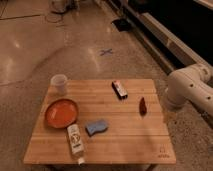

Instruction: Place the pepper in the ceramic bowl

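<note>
The pepper (142, 105) is small, dark red and tapered, and lies on the right part of the wooden table (125, 135). The ceramic bowl (61, 112) is a round orange-red dish on the left part of the table, with nothing in it. The white arm (187, 88) shows, at the right edge beside the table and just right of the pepper. The gripper itself is in view too.
A translucent white cup (59, 83) stands at the back left corner. A black-and-white rectangular gadget (119, 89) lies at the back middle. A blue sponge (96, 127) and a white bottle (75, 141) on its side lie at the front. A blue cross (105, 51) marks the floor.
</note>
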